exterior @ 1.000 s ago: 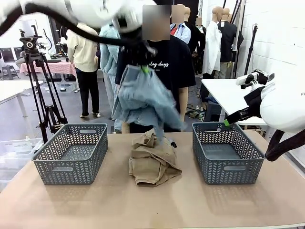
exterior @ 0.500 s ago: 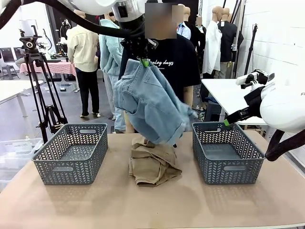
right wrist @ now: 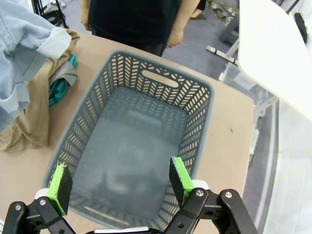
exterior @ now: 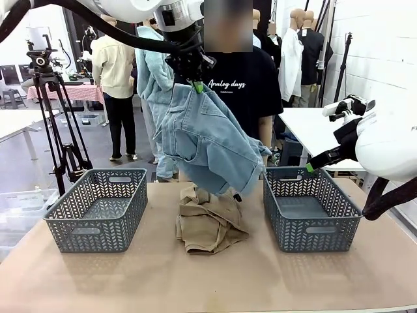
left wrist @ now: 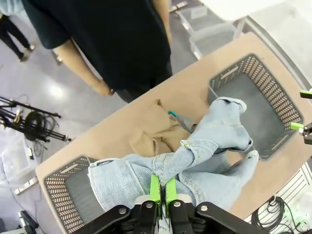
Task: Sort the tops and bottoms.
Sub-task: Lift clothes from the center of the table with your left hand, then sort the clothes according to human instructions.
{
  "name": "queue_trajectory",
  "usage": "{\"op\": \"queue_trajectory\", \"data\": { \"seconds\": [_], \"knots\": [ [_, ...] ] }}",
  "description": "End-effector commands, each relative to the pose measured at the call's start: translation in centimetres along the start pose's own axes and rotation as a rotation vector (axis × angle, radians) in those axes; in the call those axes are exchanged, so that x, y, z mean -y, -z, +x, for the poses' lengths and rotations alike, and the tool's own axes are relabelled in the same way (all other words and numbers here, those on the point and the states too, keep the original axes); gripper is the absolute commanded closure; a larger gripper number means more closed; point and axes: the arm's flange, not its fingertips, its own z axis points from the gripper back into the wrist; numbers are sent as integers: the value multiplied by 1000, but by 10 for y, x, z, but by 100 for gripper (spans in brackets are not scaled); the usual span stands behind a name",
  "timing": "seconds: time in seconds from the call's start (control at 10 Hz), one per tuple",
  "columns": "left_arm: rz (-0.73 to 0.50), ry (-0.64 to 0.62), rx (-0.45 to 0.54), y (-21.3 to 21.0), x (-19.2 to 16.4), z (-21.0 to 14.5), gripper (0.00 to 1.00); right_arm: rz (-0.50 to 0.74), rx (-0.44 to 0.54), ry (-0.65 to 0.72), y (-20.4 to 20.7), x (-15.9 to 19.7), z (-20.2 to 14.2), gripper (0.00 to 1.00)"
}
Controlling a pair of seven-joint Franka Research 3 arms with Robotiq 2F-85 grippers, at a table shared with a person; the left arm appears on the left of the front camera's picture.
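Note:
Light blue denim jeans, the bottoms, hang high over the table's middle, pinched at the waist by my left gripper, which is shut on them. From the left wrist the jeans drape below the green pads, their legs swinging toward the right basket. Under them the tops lie in a pile: a tan khaki top uppermost, with grey and teal cloth peeking out at its edge. My right gripper is open and hovers above the right basket, nothing between its fingers.
Two dark grey lattice baskets stand on the table, one at the left and one at the right, both holding nothing. A person in a black T-shirt stands at the far edge. A camera tripod is beyond the left basket.
My left gripper has hardly moved and still holds the jeans up; they still hang over the tan pile. My right arm has not moved.

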Motion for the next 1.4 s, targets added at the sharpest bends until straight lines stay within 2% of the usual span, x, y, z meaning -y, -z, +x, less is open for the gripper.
{"op": "queue_trajectory", "data": {
  "seconds": [0.0, 1.3],
  "knots": [
    [-15, -13, 22, -5, -2, -3, 100, 5, 8, 2, 1, 2, -1, 0],
    [-15, -13, 22, -5, -2, -3, 100, 5, 8, 2, 1, 2, -1, 0]
  ]
}}
